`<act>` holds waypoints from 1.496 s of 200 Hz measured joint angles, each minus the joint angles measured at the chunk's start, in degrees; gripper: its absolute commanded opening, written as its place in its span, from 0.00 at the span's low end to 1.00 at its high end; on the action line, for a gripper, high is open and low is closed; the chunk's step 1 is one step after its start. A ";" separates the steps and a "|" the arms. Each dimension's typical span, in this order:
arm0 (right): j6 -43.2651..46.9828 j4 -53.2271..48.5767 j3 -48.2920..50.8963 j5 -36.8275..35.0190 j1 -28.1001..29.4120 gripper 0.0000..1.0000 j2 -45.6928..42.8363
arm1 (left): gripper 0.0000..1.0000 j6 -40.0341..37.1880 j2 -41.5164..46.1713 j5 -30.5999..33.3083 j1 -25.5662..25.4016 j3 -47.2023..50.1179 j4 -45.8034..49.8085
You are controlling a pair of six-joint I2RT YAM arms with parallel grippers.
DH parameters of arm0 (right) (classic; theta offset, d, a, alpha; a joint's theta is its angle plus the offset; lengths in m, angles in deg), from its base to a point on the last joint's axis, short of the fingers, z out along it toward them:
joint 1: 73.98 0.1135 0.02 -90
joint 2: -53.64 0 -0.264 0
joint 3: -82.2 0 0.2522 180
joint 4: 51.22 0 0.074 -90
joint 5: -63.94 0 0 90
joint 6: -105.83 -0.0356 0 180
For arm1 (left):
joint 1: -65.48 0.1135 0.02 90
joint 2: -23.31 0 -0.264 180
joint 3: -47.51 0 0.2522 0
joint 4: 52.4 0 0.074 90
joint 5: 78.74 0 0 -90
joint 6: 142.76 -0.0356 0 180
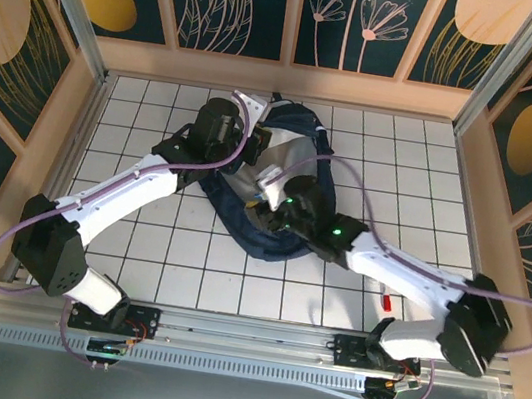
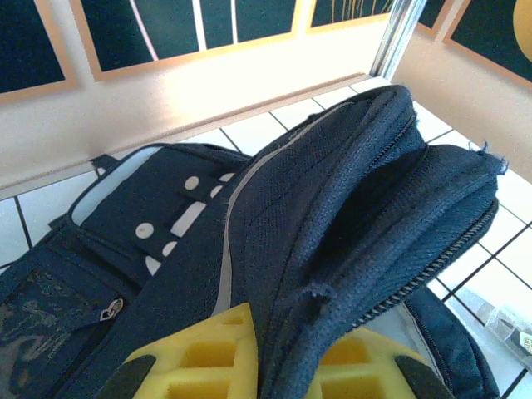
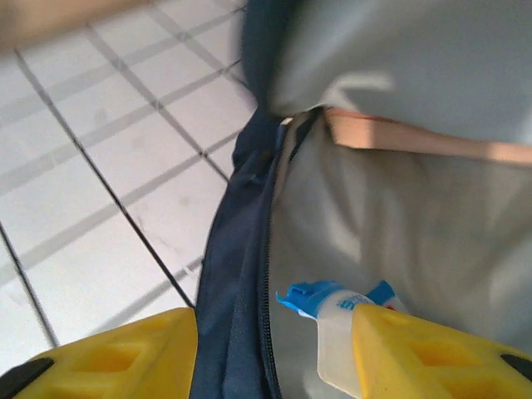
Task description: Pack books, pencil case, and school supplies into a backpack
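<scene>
The navy backpack [image 1: 241, 228] lies mid-table with its mouth held up. My left gripper [image 1: 252, 145] is shut on a fold of the backpack's rim [image 2: 332, 191], the fabric pinched between its yellow fingers [image 2: 199, 357]. My right gripper [image 3: 274, 357] stands open over the mouth, straddling the zipper edge [image 3: 241, 249]. A white and blue plastic packet lies inside on the grey lining, against the right finger [image 3: 432, 357]. A peach strip [image 3: 416, 140], perhaps the pencil case, shows deeper inside. A red pen [image 1: 384, 301] lies on the tiles by the right arm. The books are out of view.
White tiled table [image 1: 138, 240] with wooden walls around it [image 1: 285, 79]. A small clear plastic item [image 2: 511, 328] lies on the tiles to the right of the backpack. The right arm's cable loops over the bag [image 1: 350, 178].
</scene>
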State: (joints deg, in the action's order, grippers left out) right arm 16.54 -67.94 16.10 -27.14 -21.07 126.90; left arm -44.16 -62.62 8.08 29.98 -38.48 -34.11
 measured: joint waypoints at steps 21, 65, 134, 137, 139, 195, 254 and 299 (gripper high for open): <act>-15.15 -2.21 0.57 1.49 -1.57 0.53 -6.47 | 0.00 0.00 0.00 -0.55 0.00 0.00 0.02; -36.37 -5.51 4.57 6.21 -1.70 0.54 -9.14 | 0.00 0.04 -0.09 -0.90 0.00 0.00 0.00; -51.63 -17.88 8.90 12.00 -13.29 0.61 -7.52 | 0.00 0.07 -0.20 -1.55 0.00 0.00 0.00; -51.95 -18.10 9.38 12.52 -13.55 0.61 -7.52 | 0.00 0.07 -0.20 -1.55 0.00 0.00 0.00; -52.13 -18.12 9.60 12.79 -13.64 0.62 -7.52 | 0.00 0.07 -0.20 -1.57 0.00 0.00 0.00; -59.87 -12.85 16.57 22.05 -14.19 0.61 -6.97 | 0.00 0.68 -0.20 -2.40 0.15 0.00 0.02; -67.08 -3.48 17.57 24.76 -13.99 0.37 -5.18 | 0.00 1.14 -0.39 -2.89 0.15 0.00 -0.02; -68.76 0.85 16.85 24.96 -13.81 0.23 -2.82 | 0.00 1.46 -1.42 -3.52 0.15 -0.63 0.00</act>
State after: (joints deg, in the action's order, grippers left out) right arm -52.22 -67.09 32.95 -2.18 -34.88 124.08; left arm -42.70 -64.04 4.56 30.13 -39.12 -34.11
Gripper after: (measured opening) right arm 0.234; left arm 0.101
